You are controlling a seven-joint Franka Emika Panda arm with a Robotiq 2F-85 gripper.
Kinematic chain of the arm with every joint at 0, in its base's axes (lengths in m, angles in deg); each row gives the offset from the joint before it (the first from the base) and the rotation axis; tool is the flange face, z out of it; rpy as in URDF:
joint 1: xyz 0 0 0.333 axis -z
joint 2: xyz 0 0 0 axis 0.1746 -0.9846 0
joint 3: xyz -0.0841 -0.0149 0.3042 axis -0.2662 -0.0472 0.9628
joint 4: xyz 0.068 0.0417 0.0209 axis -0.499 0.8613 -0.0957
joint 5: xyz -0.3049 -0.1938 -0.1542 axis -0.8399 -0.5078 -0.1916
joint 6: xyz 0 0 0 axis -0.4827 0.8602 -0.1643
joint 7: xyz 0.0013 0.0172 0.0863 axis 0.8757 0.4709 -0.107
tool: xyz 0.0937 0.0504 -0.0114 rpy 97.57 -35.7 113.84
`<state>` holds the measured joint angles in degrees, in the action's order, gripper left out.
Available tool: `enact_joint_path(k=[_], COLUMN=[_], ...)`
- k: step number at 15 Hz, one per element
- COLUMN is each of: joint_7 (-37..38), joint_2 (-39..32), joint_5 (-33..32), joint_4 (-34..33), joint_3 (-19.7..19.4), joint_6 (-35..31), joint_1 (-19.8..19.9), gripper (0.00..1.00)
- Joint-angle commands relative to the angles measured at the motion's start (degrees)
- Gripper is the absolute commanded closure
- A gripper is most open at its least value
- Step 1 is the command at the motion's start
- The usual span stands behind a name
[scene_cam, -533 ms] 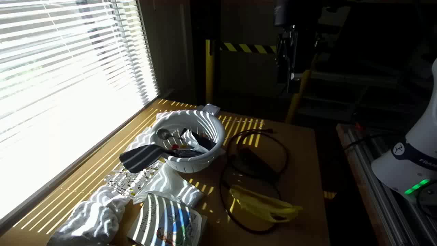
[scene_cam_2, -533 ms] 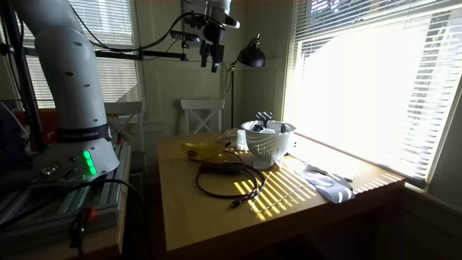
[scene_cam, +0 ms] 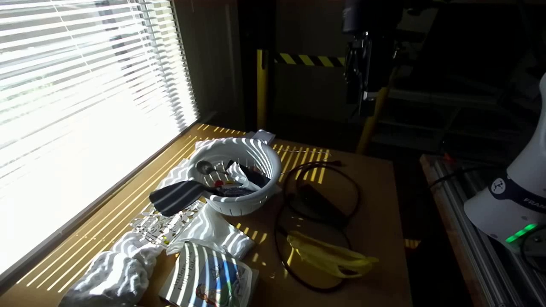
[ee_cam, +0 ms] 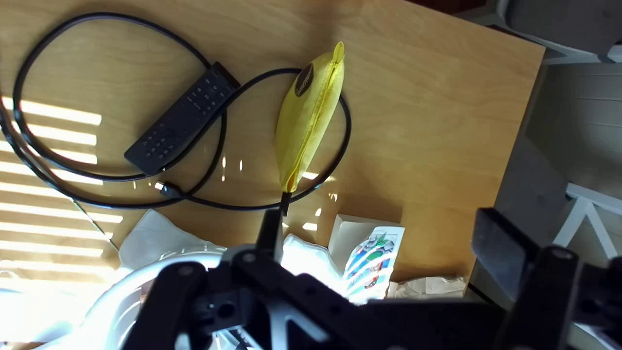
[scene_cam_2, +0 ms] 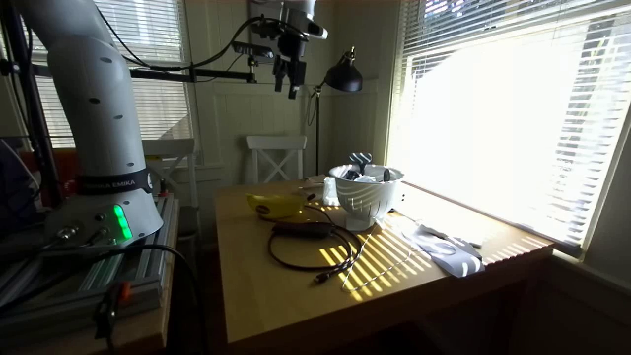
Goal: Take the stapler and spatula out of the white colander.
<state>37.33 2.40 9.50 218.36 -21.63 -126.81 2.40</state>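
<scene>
The white colander (scene_cam: 239,207) stands on the table near the window; it also shows in an exterior view (scene_cam_2: 367,199) and, partly, in the wrist view (ee_cam: 109,301). The black spatula (scene_cam: 177,198) leans in it, its blade sticking out over the rim and its handle inside; the blade also shows in an exterior view (scene_cam_2: 361,158). A dark object (scene_cam: 257,176) lies inside under white wrapping; I cannot tell whether it is the stapler. My gripper (ee_cam: 384,233) is open and empty, high above the table in both exterior views (scene_cam: 363,104) (scene_cam_2: 287,92), off to the colander's side.
A spoon (scene_cam: 205,167) is also in the colander. Around it lie a black remote (ee_cam: 182,119), a looped black cable (ee_cam: 347,131), a yellow banana-shaped pouch (ee_cam: 311,116), a white packet (scene_cam: 213,228), a book (scene_cam: 209,277) and a crumpled white bundle (scene_cam: 115,273). Window blinds (scene_cam: 94,85) border the table.
</scene>
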Motion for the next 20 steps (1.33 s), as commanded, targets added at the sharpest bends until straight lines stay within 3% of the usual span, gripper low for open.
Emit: enact_joint_path(k=[1, 11, 16, 20], joint_7=[-0.3, -0.2, 1.3, 1.8], joint_2=[0.0, 0.0, -6.8, -15.9], joint_5=[0.3, 0.3, -0.5, -1.7], joint_4=[-0.1, -0.1, -3.3, -8.4], joint_3=[0.9, 0.9, -0.3, -0.6], joint_6=[0.2, 0.2, -13.4, -20.1], joint_1=[1.1, 1.1, 4.0, 5.9], gripper=[0.00, 0.00, 0.00, 0.00])
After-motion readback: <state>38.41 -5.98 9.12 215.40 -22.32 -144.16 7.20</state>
